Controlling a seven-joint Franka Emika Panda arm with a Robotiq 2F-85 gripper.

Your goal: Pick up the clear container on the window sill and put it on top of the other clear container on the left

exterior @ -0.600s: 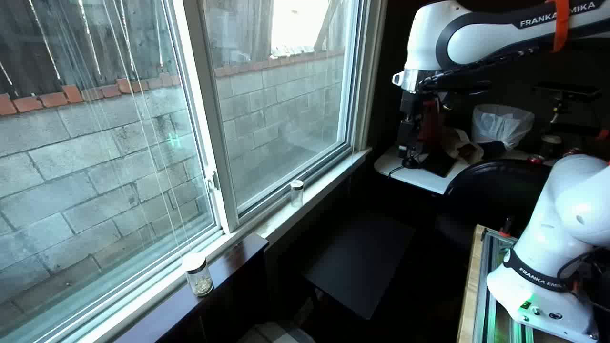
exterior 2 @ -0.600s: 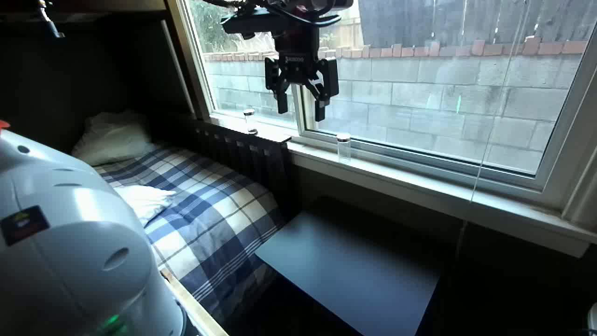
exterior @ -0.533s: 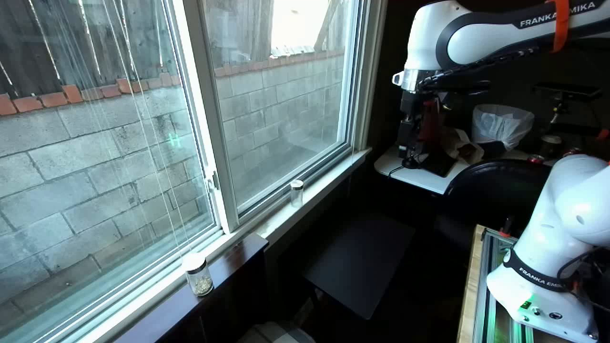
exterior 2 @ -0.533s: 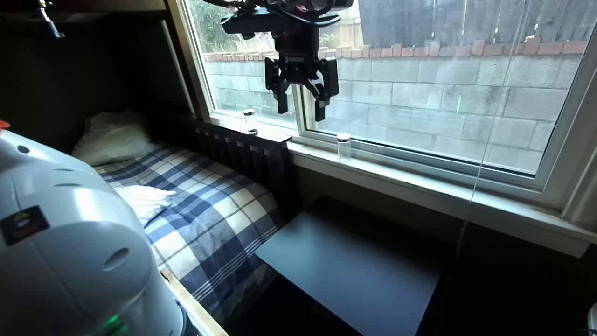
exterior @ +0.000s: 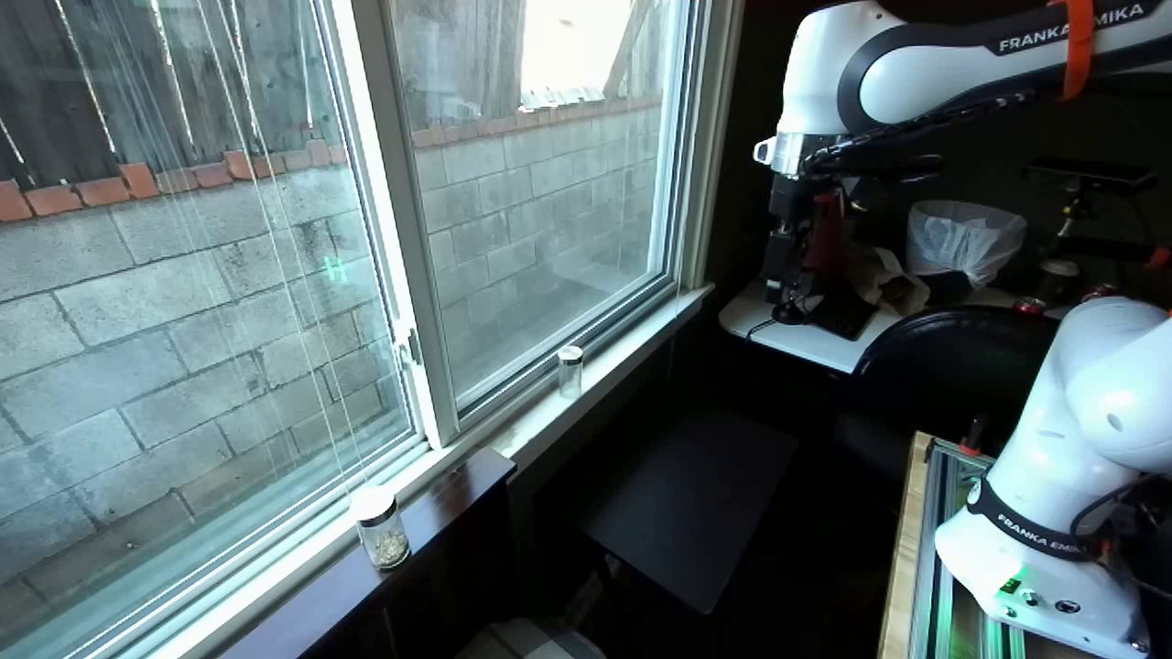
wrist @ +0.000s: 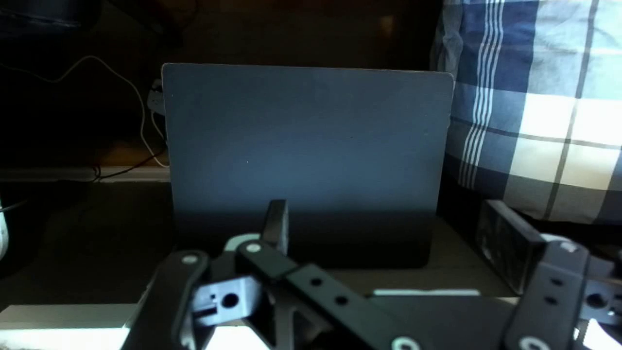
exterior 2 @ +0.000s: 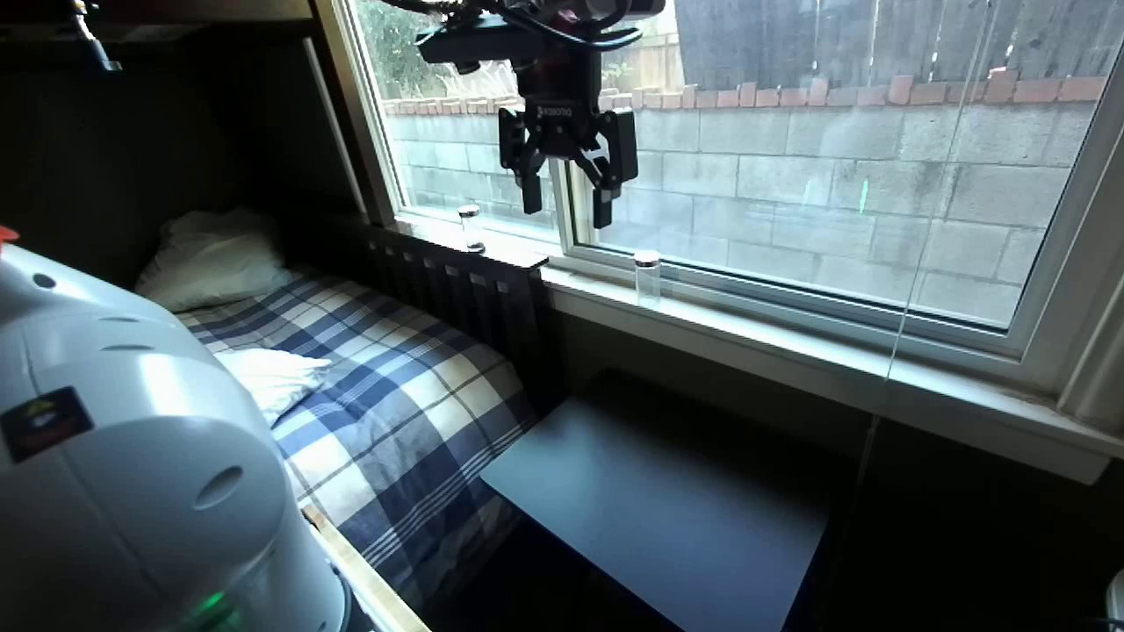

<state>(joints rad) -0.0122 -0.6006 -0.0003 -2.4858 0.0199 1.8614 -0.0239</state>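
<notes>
The clear container (exterior 2: 648, 279), with its whitish round top, stands upright on the white window sill (exterior 2: 790, 351). In an exterior view it is the farther jar (exterior: 569, 373). The other clear container (exterior 2: 471, 230) stands upright on a dark ledge at the left. It holds grainy yellowish stuff at its bottom, seen close in an exterior view (exterior: 383, 531). My gripper (exterior 2: 566, 206) is open and empty, pointing down. In that view it appears higher than both containers and to the right of them. In the wrist view the fingers (wrist: 388, 228) are wide apart, and neither container shows.
A dark flat table (exterior 2: 667, 509) lies below the sill and fills the middle of the wrist view (wrist: 306, 136). A bed with a plaid cover (exterior 2: 395, 377) is at the left, beside the dark slatted headboard (exterior 2: 492, 298). Window glass stands behind the sill. A thin cord (exterior 2: 896, 342) hangs at the right.
</notes>
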